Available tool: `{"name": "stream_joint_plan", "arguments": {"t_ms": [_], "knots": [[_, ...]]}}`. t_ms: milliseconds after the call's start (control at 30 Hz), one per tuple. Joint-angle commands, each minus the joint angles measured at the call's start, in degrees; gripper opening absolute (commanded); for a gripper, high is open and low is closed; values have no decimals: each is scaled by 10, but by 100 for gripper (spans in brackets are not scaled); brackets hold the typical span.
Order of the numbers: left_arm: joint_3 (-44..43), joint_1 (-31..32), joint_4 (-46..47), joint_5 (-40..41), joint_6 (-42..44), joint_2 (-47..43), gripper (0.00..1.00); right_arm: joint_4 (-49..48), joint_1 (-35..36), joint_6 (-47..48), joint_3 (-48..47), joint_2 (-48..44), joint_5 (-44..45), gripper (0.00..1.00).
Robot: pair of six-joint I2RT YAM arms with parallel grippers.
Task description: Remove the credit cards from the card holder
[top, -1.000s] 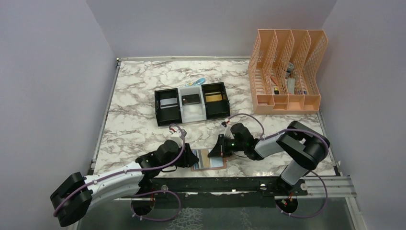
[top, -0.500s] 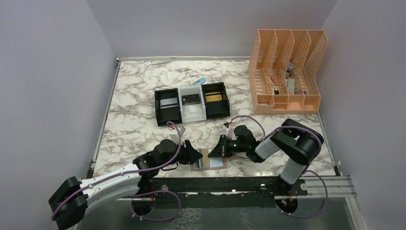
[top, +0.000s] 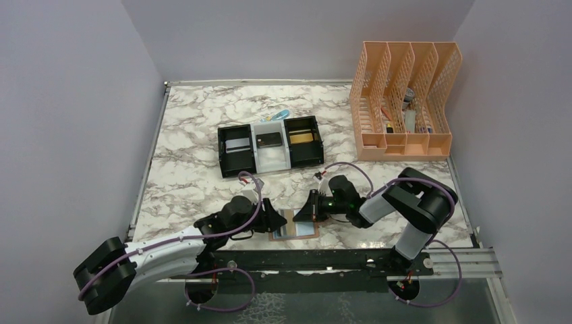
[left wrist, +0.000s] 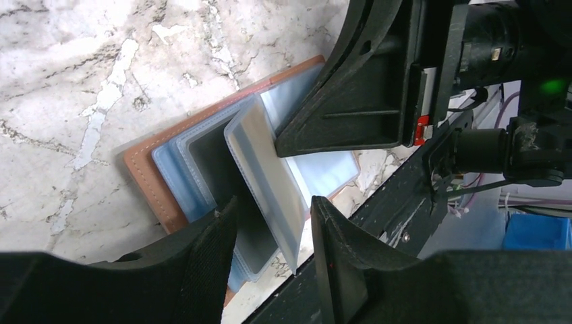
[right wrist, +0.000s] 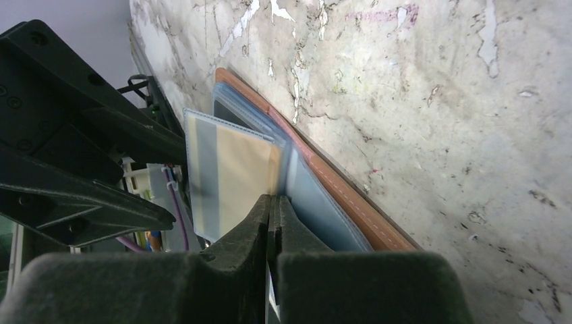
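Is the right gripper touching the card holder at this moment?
Touching. In the left wrist view the shut right gripper rests its tip directly on the card holder, on a pale inner pocket, with no gap.

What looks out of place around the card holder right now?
One clear sleeve of the card holder stands tilted up instead of lying flat, between the spread jaws of the left gripper. Nothing looks spilled or damaged.

Left tool (left wrist: 270, 214), jaws parted, faces right tool (right wrist: 273, 206), jaws pressed together, tips close and low
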State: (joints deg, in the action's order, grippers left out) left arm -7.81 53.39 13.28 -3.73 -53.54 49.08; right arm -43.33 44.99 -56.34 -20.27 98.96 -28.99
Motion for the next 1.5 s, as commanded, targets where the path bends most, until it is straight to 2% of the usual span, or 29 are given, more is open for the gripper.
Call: {"name": "stream_joint_plan", "arguments": {"t_ms": [0, 200, 433, 567, 767, 900, 1033, 1200, 1333, 1467], "knots": [[4, 3, 49, -19, -4, 2, 44, 94, -3, 36, 8, 15, 61, 2], [8, 4, 107, -57, -13, 30, 40, 144, -3, 69, -31, -24, 40, 7], [8, 3, 113, -46, -20, 42, 40, 201, -3, 76, -65, -75, 23, 26], [9, 3, 113, -45, -20, 33, 42, 255, -3, 78, -68, -134, 71, 38], [8, 3, 115, -49, -17, 34, 46, 355, -3, 86, -68, -241, 188, 39], [0, 4, 126, -55, -15, 57, 46, 422, -3, 87, -62, -326, 258, 44], [-13, 9, 156, -55, -16, 94, 47, 464, -3, 88, -46, -414, 296, 45], [-67, 34, 187, -63, 0, 183, 50, 512, -3, 75, -28, -514, 343, 48], [-112, 70, 201, -48, 12, 235, 53, 526, -3, 72, -16, -563, 360, 53], [-113, 73, 200, -28, 15, 237, 55, 519, -3, 71, 1, -598, 368, 59]]}}
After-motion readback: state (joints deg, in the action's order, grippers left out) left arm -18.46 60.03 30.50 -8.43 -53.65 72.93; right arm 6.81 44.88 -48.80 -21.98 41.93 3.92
